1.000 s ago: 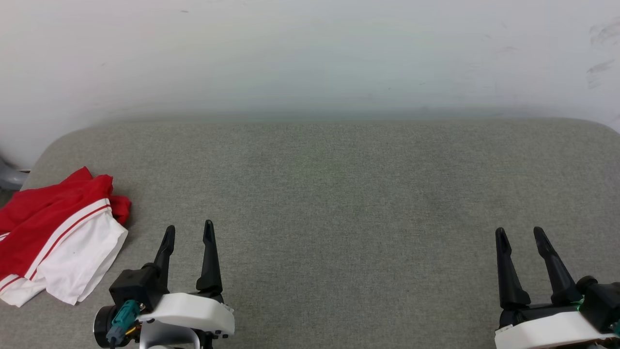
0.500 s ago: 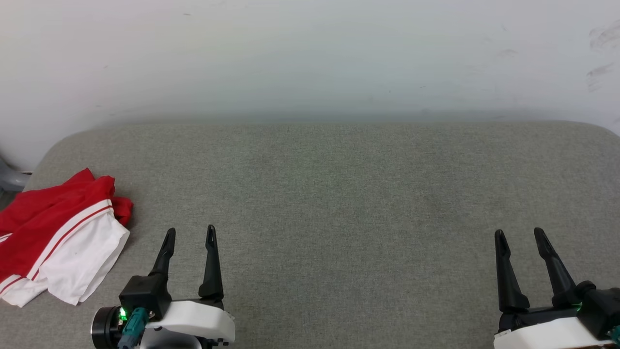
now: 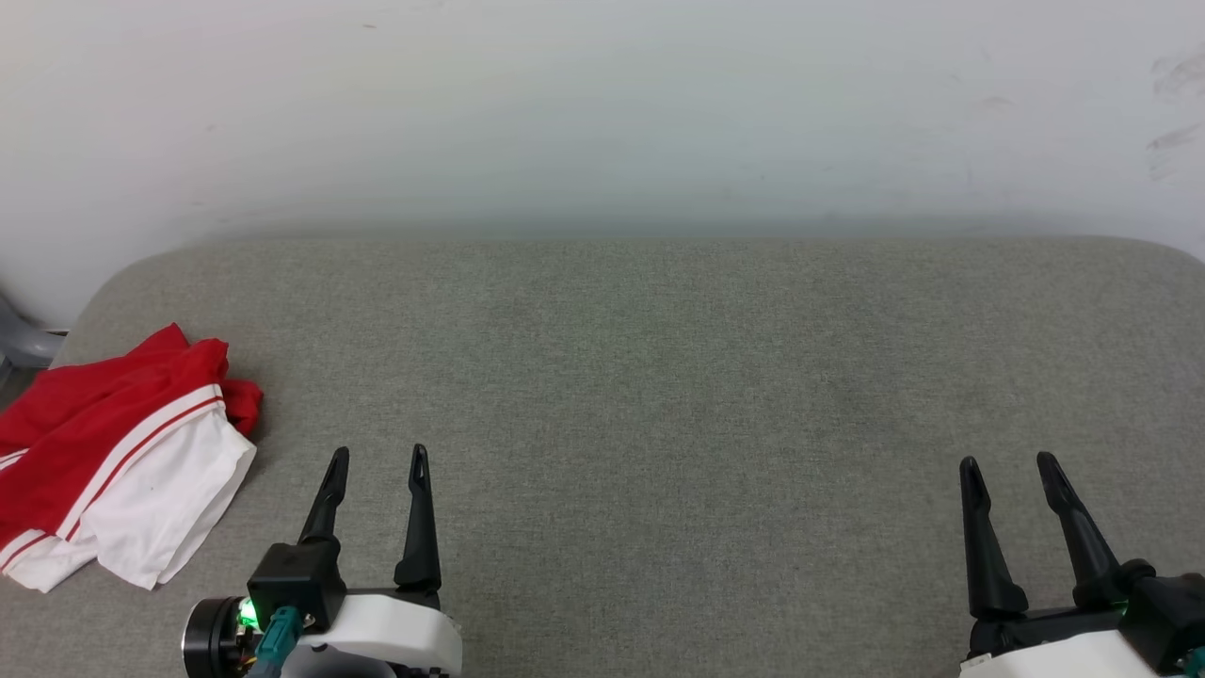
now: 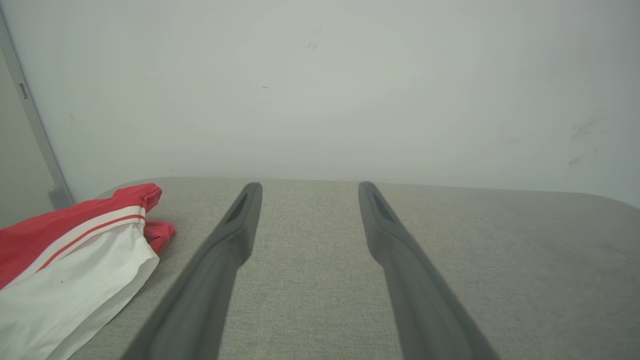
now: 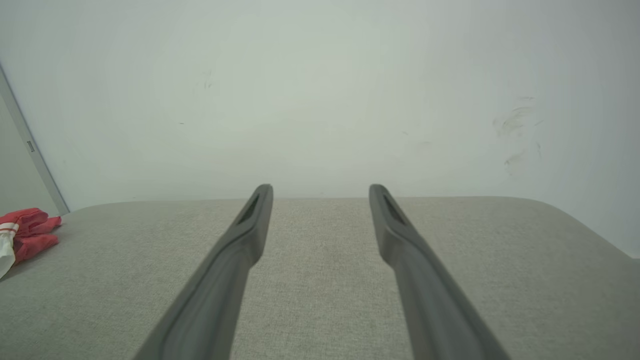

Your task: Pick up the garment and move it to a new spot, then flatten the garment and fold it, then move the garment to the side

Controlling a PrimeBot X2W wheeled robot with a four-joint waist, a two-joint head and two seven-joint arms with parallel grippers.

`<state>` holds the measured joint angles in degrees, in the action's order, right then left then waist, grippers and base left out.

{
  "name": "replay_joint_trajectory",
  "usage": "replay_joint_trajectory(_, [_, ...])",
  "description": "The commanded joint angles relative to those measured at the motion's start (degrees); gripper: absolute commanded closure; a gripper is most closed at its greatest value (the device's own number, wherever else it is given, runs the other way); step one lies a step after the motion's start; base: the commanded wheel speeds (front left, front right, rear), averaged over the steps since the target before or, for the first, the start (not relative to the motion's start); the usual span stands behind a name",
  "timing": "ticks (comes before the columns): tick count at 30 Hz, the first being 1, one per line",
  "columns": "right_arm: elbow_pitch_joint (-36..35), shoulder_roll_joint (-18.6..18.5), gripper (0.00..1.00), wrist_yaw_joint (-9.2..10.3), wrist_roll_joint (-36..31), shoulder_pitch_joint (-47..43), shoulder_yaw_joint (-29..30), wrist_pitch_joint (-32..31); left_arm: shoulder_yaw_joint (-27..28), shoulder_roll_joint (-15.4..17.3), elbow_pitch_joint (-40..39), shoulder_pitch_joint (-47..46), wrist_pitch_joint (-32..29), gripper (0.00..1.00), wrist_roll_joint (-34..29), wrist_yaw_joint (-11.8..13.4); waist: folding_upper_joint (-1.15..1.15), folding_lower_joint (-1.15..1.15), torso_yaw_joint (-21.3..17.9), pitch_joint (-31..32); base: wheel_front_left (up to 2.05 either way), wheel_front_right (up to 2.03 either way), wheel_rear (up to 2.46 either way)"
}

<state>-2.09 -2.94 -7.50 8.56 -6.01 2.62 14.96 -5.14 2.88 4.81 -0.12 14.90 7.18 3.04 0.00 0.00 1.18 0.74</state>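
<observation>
The garment (image 3: pixel 113 457) is a red shirt with a white sleeve and red-white striped trim, lying crumpled at the far left of the grey padded surface (image 3: pixel 659 377). It also appears at the lower left of the left wrist view as the garment (image 4: pixel 70 255), and as a small red bundle, the garment (image 5: pixel 25 235), at the left edge of the right wrist view. My left gripper (image 3: pixel 378 457) stands open just right of it, apart from the cloth, empty. My right gripper (image 3: pixel 1007 463) is open and empty at the lower right.
A pale wall (image 3: pixel 602 113) rises right behind the padded surface. A grey object (image 3: pixel 24 344) pokes in at the left edge behind the shirt. The surface's rounded corners curve away at the far left and far right.
Both grippers have drawn back slightly toward the bottom edge of the head view. The left wrist has rolled a little and a green light now shows on it. The garment lies as before.
</observation>
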Motion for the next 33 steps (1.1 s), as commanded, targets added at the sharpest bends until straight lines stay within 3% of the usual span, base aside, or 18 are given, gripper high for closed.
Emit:
replay_joint_trajectory(1, [0.05,0.11,0.00,0.02,0.27,-0.78,0.03,0.28,0.01,0.01,0.12,0.74,0.45,0.00,0.03,-0.20,0.00,0.00,0.01,-0.01,0.00,0.00,0.00])
replay_joint_trajectory(21, [2.67,0.11,0.00,0.02,2.36,-1.06,0.30,0.26,0.04,0.00,2.51,0.23,0.32,0.00,1.48,-0.44,0.00,0.00,0.36,-0.24,0.00,0.00,0.00])
replay_joint_trajectory(33, [2.74,0.11,0.00,0.02,2.28,-1.01,-0.20,0.25,0.82,0.00,3.09,-0.34,0.32,0.00,0.60,0.31,0.00,0.00,5.02,-0.41,0.00,0.00,0.00])
